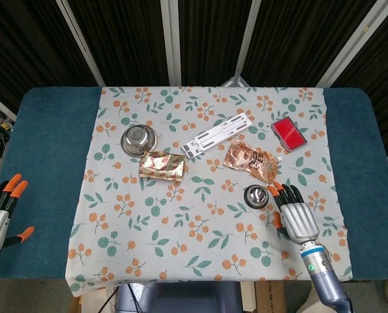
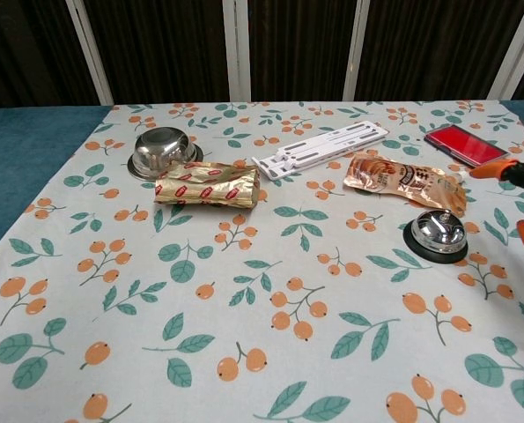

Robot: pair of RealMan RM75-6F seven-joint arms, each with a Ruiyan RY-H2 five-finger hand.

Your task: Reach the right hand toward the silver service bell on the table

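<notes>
Silver service bell (image 1: 256, 194) on a black base, resting on the floral cloth (image 1: 180, 222) toward the right front of the tabletop (image 1: 44, 150), just in front of a crinkled copper-coloured snack pouch (image 1: 249, 160). Right robot hand (image 1: 294, 214) just beside the bell on its right, palm down, orange-tipped fingers (image 1: 272, 190) spread apart and empty, nearest tip close to the bell's rim, contact not discernible. From the chest camera, only orange fingertips (image 2: 490, 169) poking in at the right edge, above and right of the bell (image 2: 437, 233), apart from it. Beyond the pouch (image 2: 402, 181), a flat red case (image 1: 289, 134) with a dark rim near the far right of the cloth, and a white slotted plastic strip (image 1: 217, 134) lying diagonally near the middle far side. Further left, a gold foil packet (image 1: 162, 165) with red print, lying flat, and just behind it a small steel bowl (image 1: 139, 139), upside down. Same packet (image 2: 207, 186) and bowl (image 2: 162, 151) close together in the chest view, strip (image 2: 321, 148) and red case (image 2: 465, 144) behind. Blue tabletop bare either side of the cloth. Left robot hand (image 1: 0, 216) well apart from everything, off the front left corner, fingers spread, holding nothing.
</notes>
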